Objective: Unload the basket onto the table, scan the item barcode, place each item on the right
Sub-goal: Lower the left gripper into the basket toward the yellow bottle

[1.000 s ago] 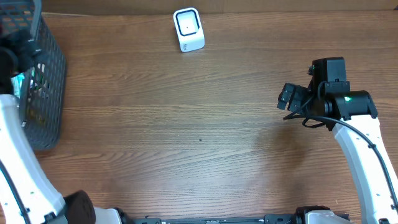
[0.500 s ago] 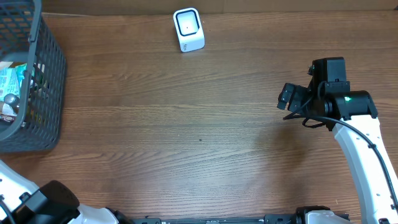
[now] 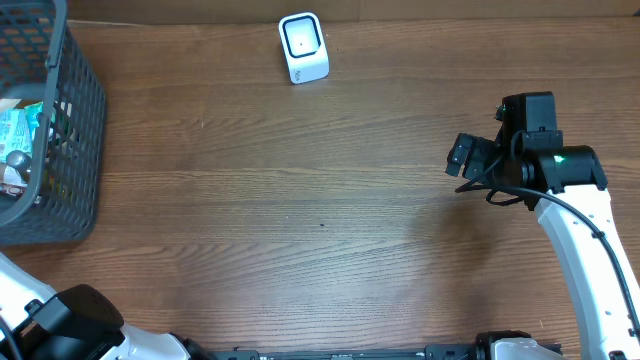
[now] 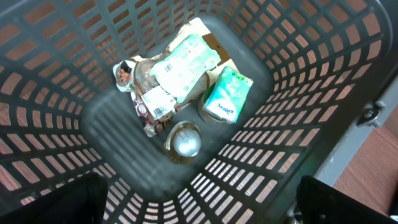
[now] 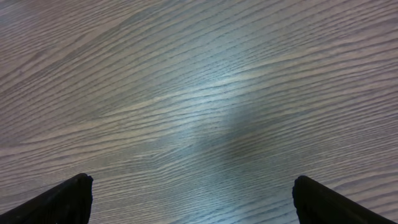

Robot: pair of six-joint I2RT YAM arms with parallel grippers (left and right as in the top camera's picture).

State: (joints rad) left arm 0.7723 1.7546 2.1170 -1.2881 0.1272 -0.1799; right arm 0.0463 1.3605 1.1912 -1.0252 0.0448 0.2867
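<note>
Green-and-white pouch [image 4: 186,62] lying on top of other packages in the basket [image 4: 323,74], up toward twelve o'clock, touching a teal packet [image 4: 227,93] at three, with a silver-topped can [image 4: 185,142] down at six. Small barcode patch [image 4: 163,111] showing on a crumpled wrapper [image 4: 146,93] at nine, just beside the can. All of it down in the basket: nothing lifted, nothing on its way out.

Left claw [image 4: 199,208] spread wide and empty, looking down at a slant into the basket, finger ends just framing the bottom corners of the wrist view. Now the change, seen from overhead: a second ago, left arm [image 3: 70,325] draped right across the basket and hiding the goods; now swung back to seven o'clock at the corner of the desk [image 3: 300,200], contents in plain sight. No real difference over the last half second, so apparently paused. Reads as lining up a pick, not finishing one: choice of item open, descent not yet made.

Basket itself at nine to ten o'clock on the desk. Scanner [image 3: 303,47] at twelve, well apart from the basket, nothing in front of it. Right claw [image 5: 196,202] parked out at three o'clock, jaws wide, holding nothing, only bare wood grain below; unmoved over the second. Whole job ahead: grab, carry across, show the code.
</note>
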